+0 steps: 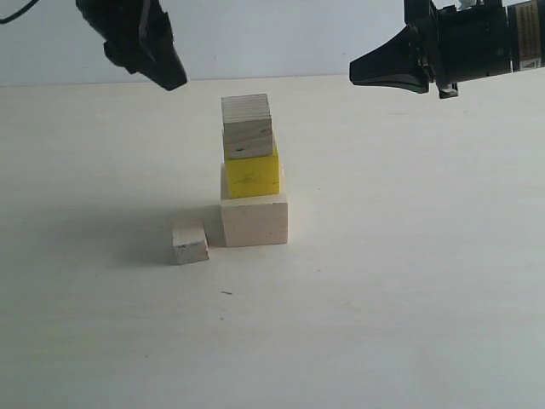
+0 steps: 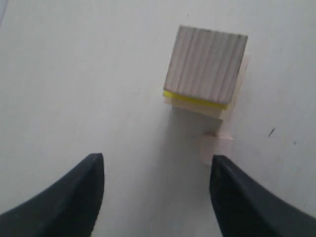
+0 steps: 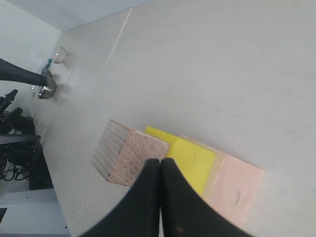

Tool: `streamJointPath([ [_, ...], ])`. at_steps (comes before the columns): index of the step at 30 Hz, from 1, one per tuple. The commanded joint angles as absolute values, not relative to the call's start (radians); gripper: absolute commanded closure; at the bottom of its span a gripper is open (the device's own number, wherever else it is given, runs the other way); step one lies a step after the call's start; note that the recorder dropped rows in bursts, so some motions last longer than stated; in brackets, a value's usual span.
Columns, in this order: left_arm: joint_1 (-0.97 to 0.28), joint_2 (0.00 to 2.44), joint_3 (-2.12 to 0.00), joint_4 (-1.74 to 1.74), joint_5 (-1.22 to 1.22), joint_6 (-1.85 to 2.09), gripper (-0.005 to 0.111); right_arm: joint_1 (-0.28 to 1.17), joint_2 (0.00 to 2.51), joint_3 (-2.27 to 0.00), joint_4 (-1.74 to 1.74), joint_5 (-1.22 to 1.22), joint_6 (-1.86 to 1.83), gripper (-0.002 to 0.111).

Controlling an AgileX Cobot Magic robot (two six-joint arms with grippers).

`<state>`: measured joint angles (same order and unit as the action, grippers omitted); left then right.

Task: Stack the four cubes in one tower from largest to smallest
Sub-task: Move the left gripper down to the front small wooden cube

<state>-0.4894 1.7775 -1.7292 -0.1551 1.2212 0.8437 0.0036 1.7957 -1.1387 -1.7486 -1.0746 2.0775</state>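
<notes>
Three-cube tower (image 1: pixel 253 175) vertical; smallest cube (image 1: pixel 190 243) flat just beside it.

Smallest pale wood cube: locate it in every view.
Exterior view: smallest pale wood cube on the table, left of the large pale wood cube.
Left wrist view: beside that large cube, near one dark fingertip.
Right wrist view: not in it.
Shared landmark: the bright yellow medium cube.

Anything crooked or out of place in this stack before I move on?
Mildly: the plywood cube sits off-centre on the yellow cube, shifted left in the exterior view so its edge slightly overhangs. The smallest cube lies on the table beside the large pale cube, not stacked. Nothing has toppled.
</notes>
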Motion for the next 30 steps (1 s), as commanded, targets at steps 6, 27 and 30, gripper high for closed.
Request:
streamJointPath([
  [6, -0.447, 1.769, -1.51, -0.144, 1.189, 0.882, 0.046, -0.001, 1.794, -1.141, -1.744, -1.102, 2.069, 0.108],
  [27, -0.449, 1.845, -1.35, -0.205, 1.011, 0.881, 0.046, -0.001, 1.794, -1.141, -1.744, -1.105, 2.069, 0.108],
  [30, -0.449, 1.847, -1.35, -0.212, 1.0, 0.881, 0.046, -0.001, 1.794, -1.141, -1.744, -1.105, 2.069, 0.108],
])
